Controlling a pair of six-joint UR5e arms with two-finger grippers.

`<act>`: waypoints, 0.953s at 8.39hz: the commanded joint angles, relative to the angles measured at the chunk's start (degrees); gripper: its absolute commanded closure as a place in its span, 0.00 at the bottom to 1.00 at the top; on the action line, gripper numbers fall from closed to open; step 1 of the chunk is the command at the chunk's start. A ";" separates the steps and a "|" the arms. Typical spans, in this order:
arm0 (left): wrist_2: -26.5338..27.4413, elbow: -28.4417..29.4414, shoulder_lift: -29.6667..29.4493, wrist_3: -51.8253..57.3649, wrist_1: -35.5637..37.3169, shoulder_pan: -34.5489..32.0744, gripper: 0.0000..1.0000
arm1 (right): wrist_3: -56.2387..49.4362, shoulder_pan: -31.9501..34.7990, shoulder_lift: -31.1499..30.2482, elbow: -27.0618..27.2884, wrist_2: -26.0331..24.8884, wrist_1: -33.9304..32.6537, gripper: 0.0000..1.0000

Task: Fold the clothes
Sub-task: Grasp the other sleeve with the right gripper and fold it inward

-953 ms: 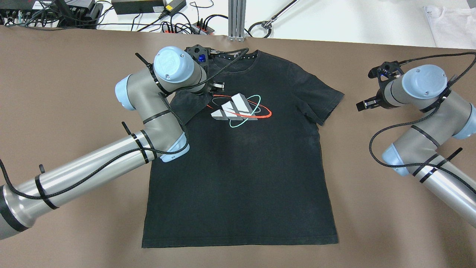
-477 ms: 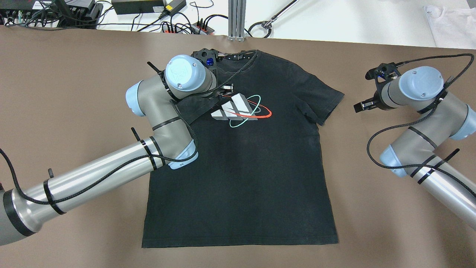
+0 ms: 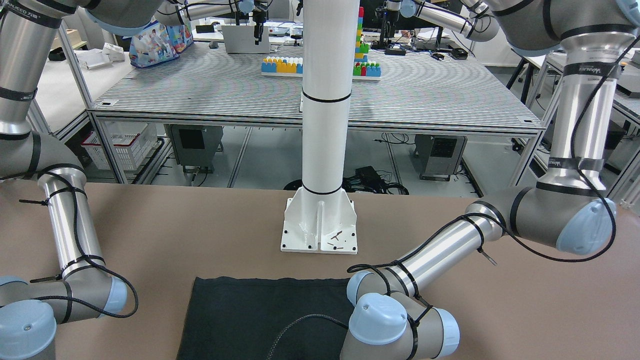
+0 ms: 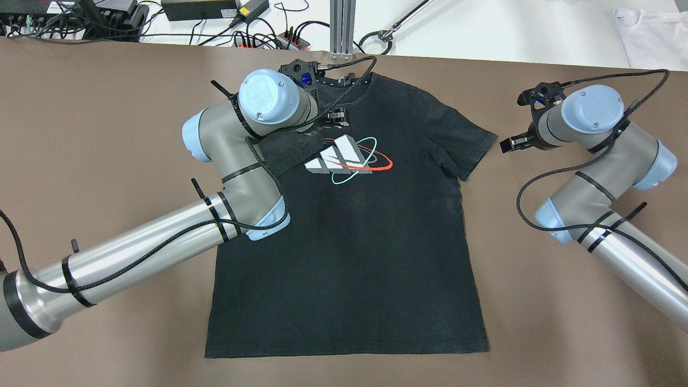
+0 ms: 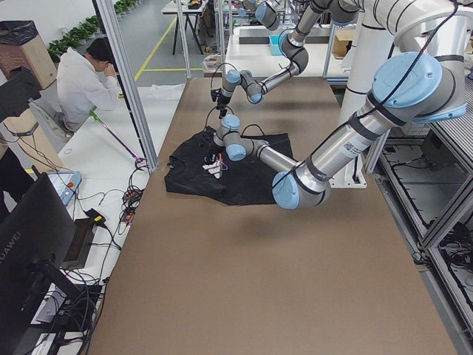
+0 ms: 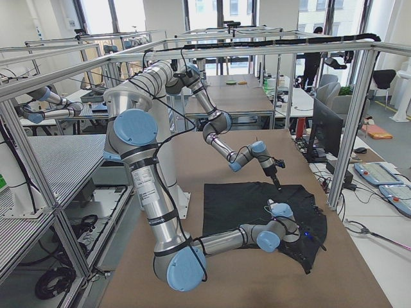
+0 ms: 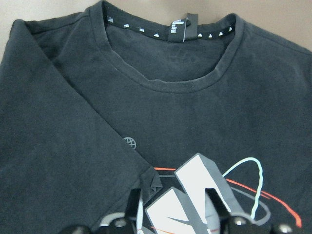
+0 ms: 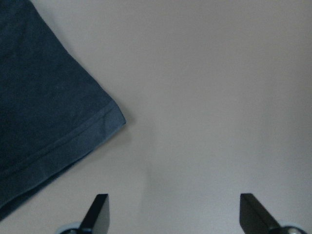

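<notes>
The clothes are one black T-shirt (image 4: 349,242) with a white, red and teal logo, lying flat and face up on the brown table (image 4: 107,107). Its sleeve on the robot's left (image 4: 285,148) is folded inward onto the chest. My left gripper (image 4: 336,117) hovers over that sleeve's tip by the logo. In the left wrist view its fingers (image 7: 134,204) stand apart, open, with the sleeve corner (image 7: 153,181) and the logo between them. My right gripper (image 4: 510,143) is open above bare table, just right of the other sleeve (image 4: 467,145), whose hem (image 8: 92,129) shows in the right wrist view.
The white pole's base plate (image 3: 320,225) stands behind the shirt's hem. Cables and power strips (image 4: 258,37) and an aluminium post (image 4: 341,27) line the far edge. A white cloth (image 4: 650,32) lies at the far right. A person (image 5: 81,81) sits beyond the table.
My left gripper has moved right and toward the collar, over the folded sleeve. The right gripper has moved left, closer to the other sleeve.
</notes>
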 commanded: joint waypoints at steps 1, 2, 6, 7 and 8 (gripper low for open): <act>-0.12 -0.32 -0.12 -1.44 -0.08 0.07 0.00 | 9.66 -0.09 4.90 -8.06 0.50 6.32 0.06; 0.05 -0.32 -0.04 -1.27 -0.08 0.15 0.00 | 13.54 -0.18 4.90 -11.14 1.02 12.46 0.07; 0.32 -0.05 0.40 -0.30 -0.08 0.50 0.00 | 20.16 -0.79 4.82 -16.58 1.38 22.21 0.10; 0.32 0.03 0.40 -0.21 -0.08 0.50 0.00 | 20.87 -1.49 5.43 -18.88 1.21 24.80 0.10; 0.32 0.04 0.40 -0.13 -0.08 0.50 0.00 | 20.88 -1.58 5.78 -19.08 1.21 24.82 0.11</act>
